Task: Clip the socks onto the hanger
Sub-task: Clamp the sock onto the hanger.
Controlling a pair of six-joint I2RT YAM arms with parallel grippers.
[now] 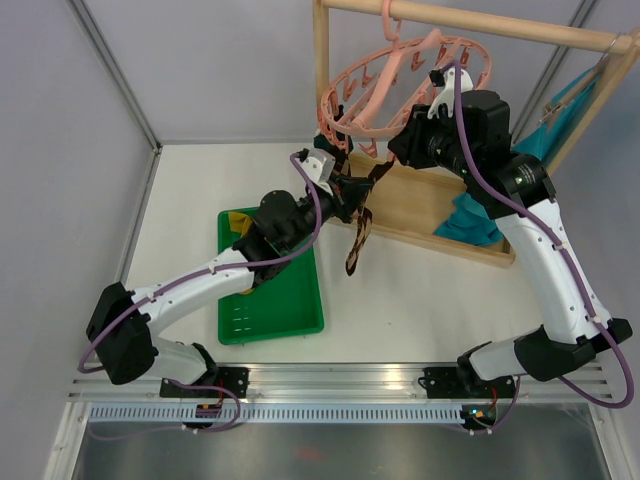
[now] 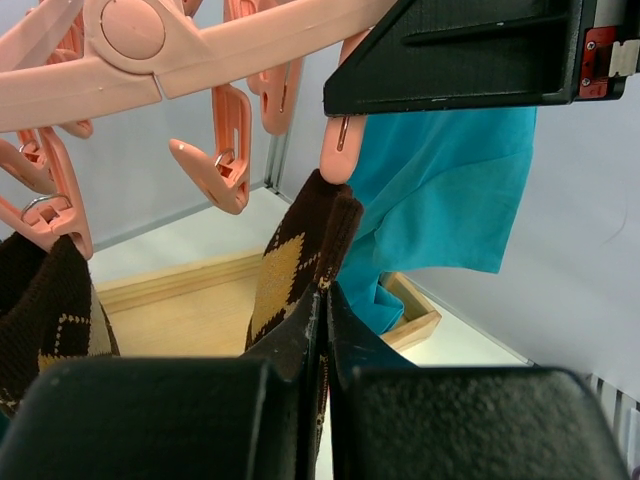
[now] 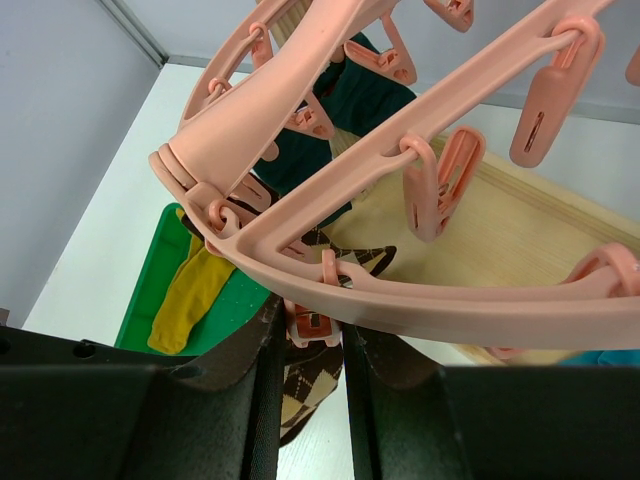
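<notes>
Now we should keep the right gripper [image 3: 310, 335] pinched on the pink clip [image 3: 318, 325] so its mouth gapes, while the left gripper [image 2: 322, 315], closed tight on the argyle sock [image 2: 285, 265], feeds the cuff straight up into it (gently, or the hanger [image 3: 290, 75] will likely swing). The cuff sits just above the left fingers, touching the clip's lower end. Whether it is already inside we cannot tell. The toe dangles right of the green tray [image 1: 285, 310].

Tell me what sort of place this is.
Probably a robotics lab cell staged for laundry: plain grey panel walls enclose a white table, and a round pink plastic drying hanger hangs from a wooden rack frame.
</notes>
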